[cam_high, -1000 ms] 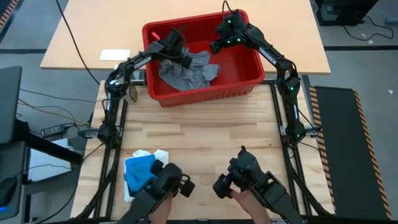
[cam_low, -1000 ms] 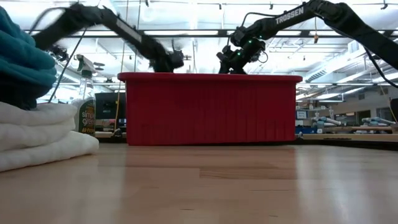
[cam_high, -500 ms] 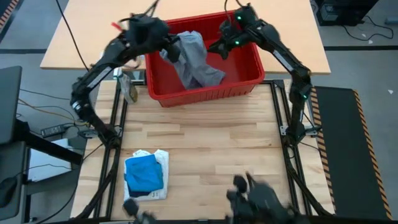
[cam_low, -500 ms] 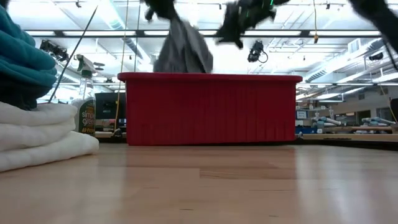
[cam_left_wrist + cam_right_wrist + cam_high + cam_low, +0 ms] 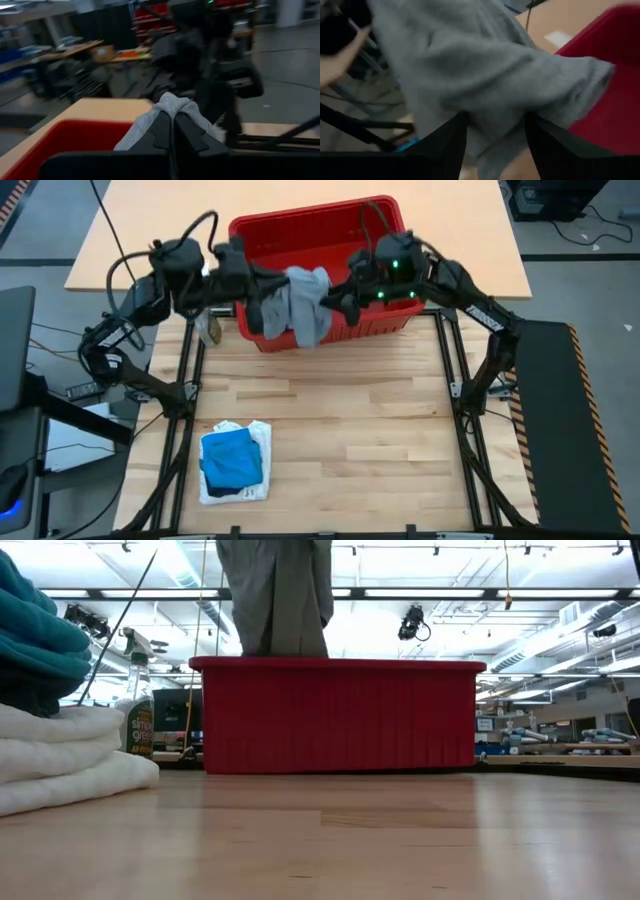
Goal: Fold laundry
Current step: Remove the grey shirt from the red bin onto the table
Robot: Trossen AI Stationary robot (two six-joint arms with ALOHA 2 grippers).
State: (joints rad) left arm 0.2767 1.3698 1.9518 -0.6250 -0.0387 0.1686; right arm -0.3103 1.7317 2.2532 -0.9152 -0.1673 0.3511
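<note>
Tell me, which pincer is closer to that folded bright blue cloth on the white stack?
Left. The left pincer hangs at the red plastic basket's front left, well behind the folded bright blue cloth; the right pincer sits farther right.

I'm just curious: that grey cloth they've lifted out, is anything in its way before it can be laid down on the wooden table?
Hardly anything: the heather grey cloth garment hangs over the red plastic basket's near wall. The light wooden table beyond is bare, apart from the folded blue and white stack at the left corner.
</note>
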